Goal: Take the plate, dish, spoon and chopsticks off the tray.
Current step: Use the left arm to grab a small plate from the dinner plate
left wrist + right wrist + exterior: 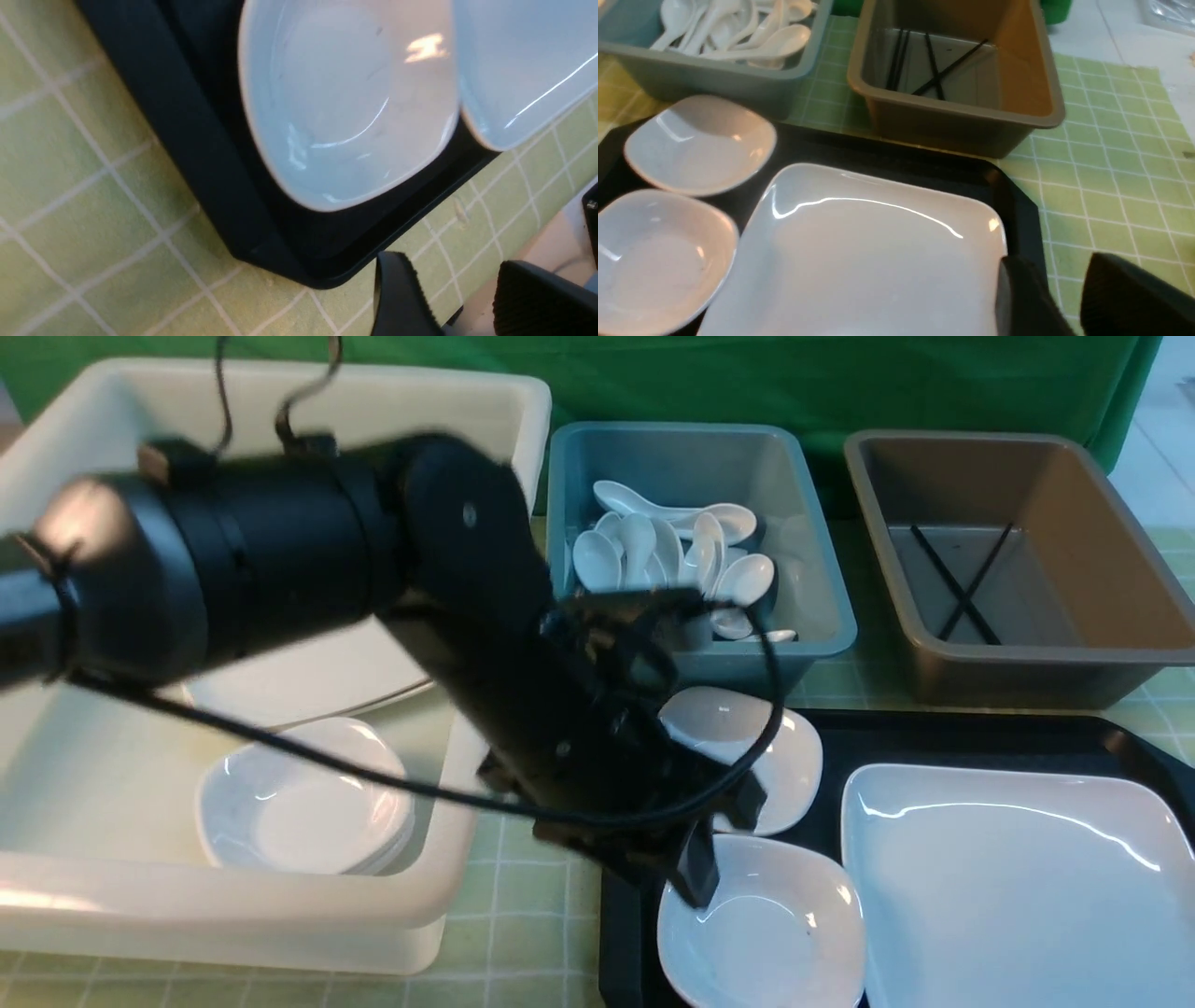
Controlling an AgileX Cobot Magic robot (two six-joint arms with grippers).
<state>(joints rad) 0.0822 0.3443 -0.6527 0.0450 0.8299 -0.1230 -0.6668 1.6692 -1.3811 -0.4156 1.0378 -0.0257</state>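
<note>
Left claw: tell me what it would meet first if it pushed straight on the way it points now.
Most likely the nearer small white dish on the tray: the open left claw points down at its left rim. The front view is blurred, so I cannot tell whether it already touches.

Backdrop (840,383): green cloth, 12 o'clock.
Tablecloth (523,933): pale green, white grid lines.
Floor (1158,457): pale, at 2 o'clock.
</note>
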